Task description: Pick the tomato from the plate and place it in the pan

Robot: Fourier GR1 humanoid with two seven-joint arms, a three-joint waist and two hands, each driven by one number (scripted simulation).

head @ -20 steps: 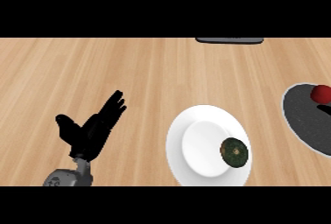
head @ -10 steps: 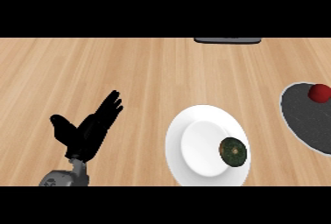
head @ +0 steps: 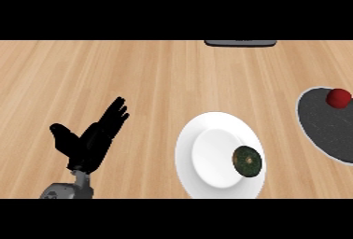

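lying in the pan (head: 322, 127), the tomato (head: 338, 97), left hand (head: 89, 144) released, fingers straight, plate (head: 207, 158) nearby

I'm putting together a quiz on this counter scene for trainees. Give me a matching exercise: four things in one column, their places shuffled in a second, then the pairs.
Column one
1. tomato
2. dark green round item
3. left hand
4. white plate

Column two
A. on the right part of the plate
B. in the pan, at the view's right edge
C. at the lower left, open, fingers up
D. on the wood between the hand and the pan

Pairs: 1-B, 2-A, 3-C, 4-D
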